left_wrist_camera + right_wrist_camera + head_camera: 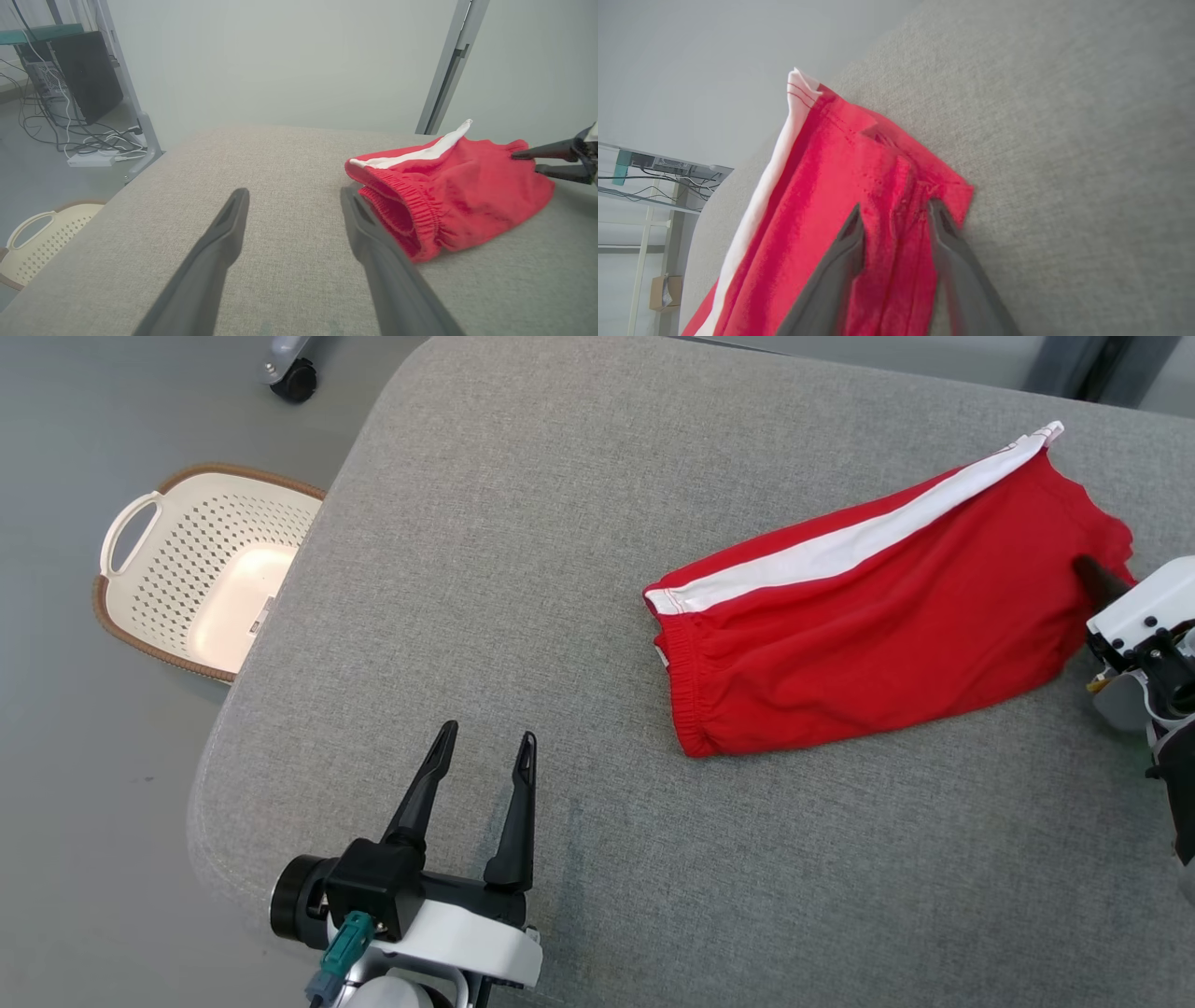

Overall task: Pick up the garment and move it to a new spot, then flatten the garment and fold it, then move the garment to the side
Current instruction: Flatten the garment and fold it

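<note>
- Grey fabric-covered tabletop point(560, 569): rounded corners; it carries the garment on its right half.
- Red cotton shorts with a white side stripe and a gathered elastic waistband point(868, 625): they lie folded lengthwise and mostly flat. The waistband end points left toward the middle of the tabletop, and the leg hem points to the far right. The white stripe point(840, 546) runs along the far edge.
- Left hand point(490, 730): released and empty, its two dark fingers spread wide. It hovers over bare cloth at the near left, well apart from the shorts' waistband.
- Right hand point(895, 205): at the right hem of the shorts, its two fingers set on either side of a raised fold of red fabric. The fingers stand somewhat apart, and whether they pinch the fold cannot be told.
- Cream perforated plastic basket with a brown rim and a loop handle point(215, 579): it stands on the grey floor just beside the tabletop's left edge.
</note>
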Controlling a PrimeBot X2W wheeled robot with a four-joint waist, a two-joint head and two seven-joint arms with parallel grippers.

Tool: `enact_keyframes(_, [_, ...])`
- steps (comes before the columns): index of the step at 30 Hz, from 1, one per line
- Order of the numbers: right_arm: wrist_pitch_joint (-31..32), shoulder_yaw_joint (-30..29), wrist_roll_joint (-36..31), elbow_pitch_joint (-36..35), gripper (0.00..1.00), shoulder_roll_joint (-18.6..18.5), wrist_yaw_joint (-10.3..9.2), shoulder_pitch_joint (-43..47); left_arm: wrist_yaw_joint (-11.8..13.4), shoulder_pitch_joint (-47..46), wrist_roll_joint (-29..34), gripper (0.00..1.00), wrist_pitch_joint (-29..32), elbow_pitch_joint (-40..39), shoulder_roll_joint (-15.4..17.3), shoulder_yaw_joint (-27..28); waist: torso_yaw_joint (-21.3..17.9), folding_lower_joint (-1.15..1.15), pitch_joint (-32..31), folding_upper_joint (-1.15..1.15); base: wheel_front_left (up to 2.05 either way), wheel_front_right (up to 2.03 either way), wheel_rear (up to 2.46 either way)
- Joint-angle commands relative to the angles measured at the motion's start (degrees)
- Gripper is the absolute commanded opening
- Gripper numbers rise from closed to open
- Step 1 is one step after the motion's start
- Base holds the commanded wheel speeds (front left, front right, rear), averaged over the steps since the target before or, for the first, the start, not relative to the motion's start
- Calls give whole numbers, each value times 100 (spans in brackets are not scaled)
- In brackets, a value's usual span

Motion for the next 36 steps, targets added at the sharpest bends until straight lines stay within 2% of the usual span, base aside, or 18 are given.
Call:
enact_keyframes(1, [20,-24,-43,90,0,16,-7,110,36,-22,12,100,-17,-13,20,10,-6,0,-18,0,0,0,0])
enact_keyframes(22, [-147,-291,-400,61,0,186,-6,390,-59,173,143,100,-17,105,20,79,-373,0,-521,0,0,0,0])
enact_keyframes(31, [-220,-125,-324,-87,0,205,-6,334,-83,195,97,100,-17,124,20,27,-272,0,-505,0,0,0,0])
enact_keyframes(32, [-242,-115,-318,-88,26,192,-6,333,-76,200,100,100,-17,127,20,33,-258,0,-512,0,0,0,0])
enact_keyframes(33, [-232,-97,-290,-85,100,200,-6,331,-65,205,96,100,-17,132,20,30,-230,0,-529,0,0,0,0])
enact_keyframes(36, [-196,-96,-248,-68,100,178,-6,356,-47,211,86,100,-17,126,20,31,-203,0,-546,0,0,0,0])
